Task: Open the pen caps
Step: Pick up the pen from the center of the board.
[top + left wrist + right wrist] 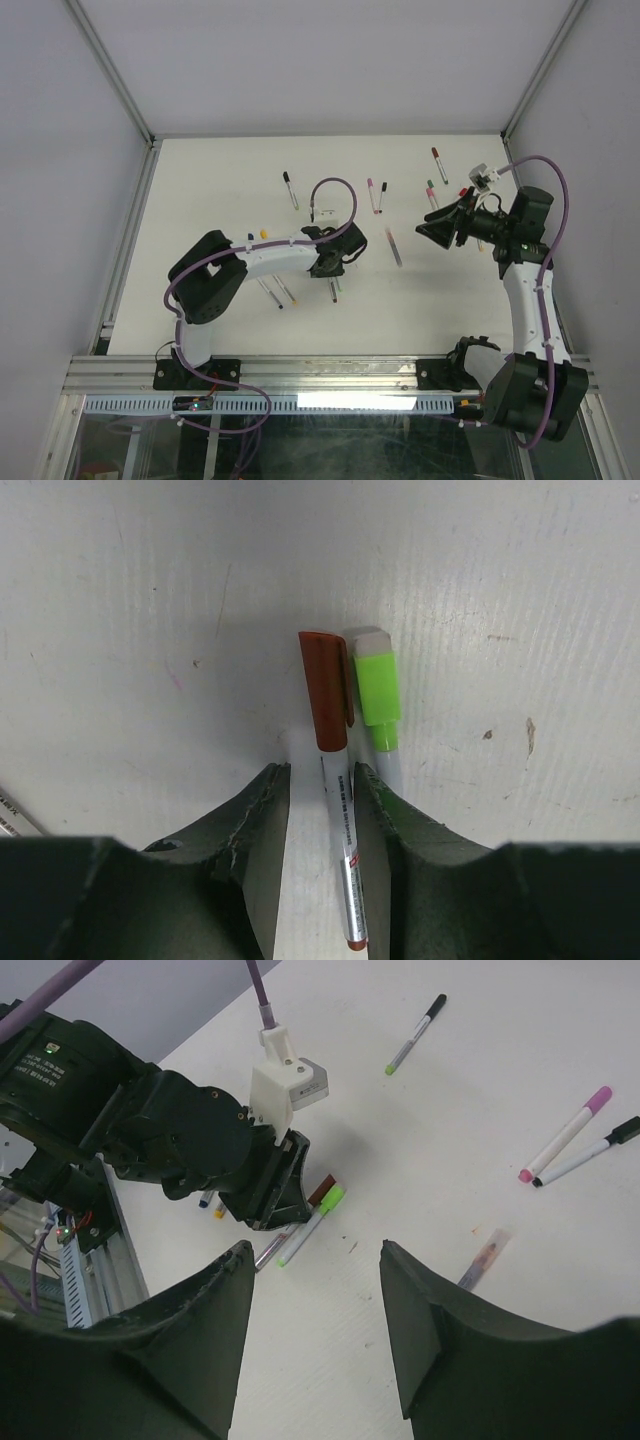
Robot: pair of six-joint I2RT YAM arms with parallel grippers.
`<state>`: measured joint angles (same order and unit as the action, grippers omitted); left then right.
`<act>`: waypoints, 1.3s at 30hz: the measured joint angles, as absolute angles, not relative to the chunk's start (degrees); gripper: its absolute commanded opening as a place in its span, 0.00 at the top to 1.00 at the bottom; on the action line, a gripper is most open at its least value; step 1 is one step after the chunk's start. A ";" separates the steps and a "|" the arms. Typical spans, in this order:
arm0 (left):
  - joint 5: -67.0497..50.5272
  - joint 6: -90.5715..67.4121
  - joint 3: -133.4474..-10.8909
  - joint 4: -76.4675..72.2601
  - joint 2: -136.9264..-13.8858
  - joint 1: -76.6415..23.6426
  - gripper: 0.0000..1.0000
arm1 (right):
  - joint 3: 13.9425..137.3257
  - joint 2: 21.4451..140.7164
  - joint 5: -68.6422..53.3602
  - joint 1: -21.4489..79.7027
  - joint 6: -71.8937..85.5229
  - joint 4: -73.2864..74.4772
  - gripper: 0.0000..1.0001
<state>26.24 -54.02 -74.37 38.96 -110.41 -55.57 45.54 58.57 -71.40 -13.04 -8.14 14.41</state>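
In the left wrist view two pens lie side by side on the white table. One wears a dark red cap (pixel 325 690), the other a light green cap (pixel 378 688). My left gripper (pixel 322 775) is down on the table, straddling the dark red pen's grey barrel (pixel 345 850). The right finger touches the barrel; a gap remains on the left, so the gripper is open. My right gripper (pixel 315 1252) hangs open and empty above the table, looking toward the left gripper (pixel 270 1195) and both caps (pixel 332 1198).
Capped pens lie scattered at the back: a black-capped one (pixel 290 189), a pink (pixel 371 195) and black pair, a red one (pixel 439 165). A translucent pen (pixel 394 246) lies mid-table. More pens (pixel 275 290) rest under the left arm.
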 measured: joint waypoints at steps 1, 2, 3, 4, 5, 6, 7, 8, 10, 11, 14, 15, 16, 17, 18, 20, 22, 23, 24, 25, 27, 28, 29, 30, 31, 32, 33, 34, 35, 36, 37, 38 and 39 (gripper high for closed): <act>26.20 -54.02 -74.32 38.94 -110.41 -55.59 0.69 | 45.21 58.57 -71.64 -13.04 -7.44 13.85 0.44; 26.11 -54.02 -74.28 38.94 -110.41 -55.57 0.70 | 44.84 58.57 -71.99 -13.04 -6.85 13.17 0.44; 26.06 -54.02 -74.19 38.85 -110.41 -55.57 0.71 | 44.31 58.57 -72.44 -13.04 -5.74 12.14 0.44; 26.11 -54.00 -74.11 38.76 -110.41 -55.57 0.72 | 43.90 58.57 -72.75 -13.02 -4.84 11.46 0.44; 26.11 -54.02 -74.08 38.74 -110.41 -55.59 0.74 | 43.53 58.57 -72.99 -12.97 -4.05 10.61 0.43; 26.13 -54.02 -74.04 38.70 -110.41 -55.59 0.75 | 43.00 58.57 -73.25 -12.80 -3.03 9.63 0.43; 26.28 -54.02 -73.89 38.65 -110.39 -55.59 0.77 | 42.57 58.57 -73.43 -12.64 -2.24 8.82 0.43; 26.50 -54.02 -73.71 38.57 -110.32 -55.59 0.78 | 42.22 58.57 -73.52 -12.40 -1.41 8.14 0.43; 27.00 -54.02 -73.30 38.41 -110.04 -55.79 0.80 | 41.60 58.63 -73.71 -11.62 0.05 6.66 0.43; 27.07 -54.02 -73.10 38.28 -109.89 -55.88 0.80 | 41.34 58.72 -73.78 -10.96 0.62 5.91 0.43; 27.05 -54.02 -72.36 37.52 -109.34 -55.90 0.84 | 40.93 59.42 -73.82 -8.78 2.63 3.60 0.42; 27.03 -54.00 -72.07 37.19 -109.14 -55.90 0.86 | 40.58 59.75 -73.82 -8.14 3.53 2.46 0.41; 26.96 -53.95 -71.57 36.67 -108.81 -55.90 0.88 | 40.03 60.10 -73.84 -7.49 4.89 0.89 0.41; 26.85 -53.95 -70.98 36.01 -108.38 -55.90 0.91 | 39.16 60.55 -73.82 -6.79 6.50 -1.17 0.41; 26.63 -53.91 -70.24 35.16 -107.87 -55.90 0.95 | 38.11 60.97 -73.76 -6.15 8.14 -3.18 0.41; 26.04 -53.71 -68.86 33.43 -106.94 -55.90 1.00 | 35.79 61.84 -73.10 -4.82 11.07 -6.42 0.40; 25.32 -53.45 -67.59 31.83 -106.04 -55.90 1.00 | 34.06 62.67 -72.16 -3.33 13.17 -8.54 0.39; 25.17 -53.43 -67.02 31.20 -105.65 -55.92 1.00 | 33.36 63.09 -71.68 -2.57 14.00 -9.54 0.38; 24.93 -53.39 -66.28 30.37 -105.12 -55.94 1.00 | 32.73 63.51 -71.18 -1.74 14.87 -10.72 0.37; 24.71 -53.36 -65.60 29.67 -104.55 -55.96 1.00 | 32.21 63.94 -70.81 -0.97 15.77 -11.90 0.37; 24.27 -53.28 -63.81 27.77 -102.80 -56.07 1.00 | 31.75 64.82 -70.35 0.25 17.17 -13.69 0.36; 24.08 -53.23 -63.13 27.14 -101.93 -56.23 1.00 | 31.70 65.30 -70.11 0.84 17.76 -14.46 0.36; 23.94 -53.15 -62.15 25.98 -100.71 -56.31 1.00 | 31.68 65.78 -69.78 1.43 18.20 -15.14 0.35; 23.94 -53.12 -61.10 24.86 -99.24 -56.31 1.00 | 31.68 66.30 -69.58 1.98 18.63 -15.84 0.34; 23.94 -53.10 -60.05 23.73 -97.67 -56.31 1.00 | 31.68 66.85 -69.36 2.55 19.03 -16.49 0.33; 23.94 -53.10 -59.05 22.48 -96.01 -56.31 1.00 | 31.68 67.42 -69.14 3.22 19.44 -17.04 0.33; 23.94 -53.10 -58.22 21.41 -94.61 -56.31 1.00 | 31.64 67.85 -69.04 3.79 19.77 -17.50 0.32; 23.94 -53.10 -57.01 19.75 -92.77 -56.31 1.00 | 31.48 68.31 -68.79 4.47 20.23 -18.24 0.32; 23.97 -52.97 -55.94 18.28 -91.07 -56.29 1.00 | 31.29 68.77 -68.69 5.19 20.78 -18.90 0.32; 23.97 -52.82 -54.46 15.97 -89.06 -56.29 1.00 | 31.03 69.17 -68.51 5.93 21.19 -19.66 0.32; 23.97 -52.64 -53.43 14.31 -87.66 -56.31 1.00 | 30.74 69.58 -68.29 6.76 21.61 -20.29 0.32; 23.97 -52.47 -52.03 11.94 -86.02 -56.31 1.00 | 30.50 69.93 -68.12 7.55 21.91 -20.82 0.32; 23.97 -52.27 -50.72 9.34 -84.58 -56.31 1.00 | 30.30 70.28 -67.88 8.38 22.22 -21.15 0.32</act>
